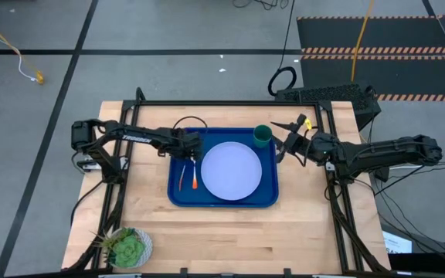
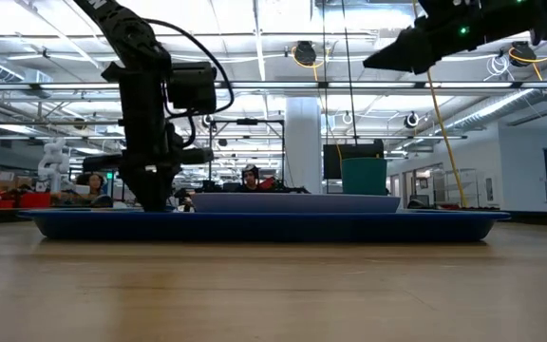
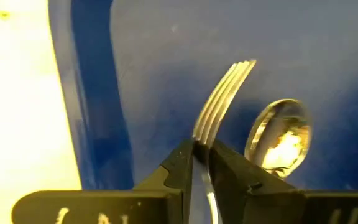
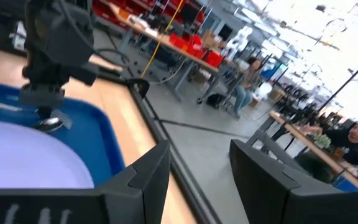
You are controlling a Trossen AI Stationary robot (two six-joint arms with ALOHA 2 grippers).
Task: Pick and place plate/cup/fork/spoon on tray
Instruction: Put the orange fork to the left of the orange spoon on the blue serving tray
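Observation:
The blue tray [image 1: 222, 202] holds the pale plate [image 1: 230, 170] and, at its far right corner, the green cup [image 1: 263, 136]. On the tray's left floor the fork [image 3: 225, 93] and the spoon [image 3: 278, 134] lie side by side. My left gripper [image 3: 204, 149] points down over them, its fingers a narrow gap apart on either side of the fork's neck. That gap looks wider than the neck. My right gripper [image 1: 282, 145] hangs open and level, high beside the tray's right rim, with nothing in it.
A small white pot with a green plant [image 1: 130, 247] stands at the table's near left corner. Bare wood lies between the tray and the near edge. A black frame runs along the table's edges. People sit in the room beyond the table.

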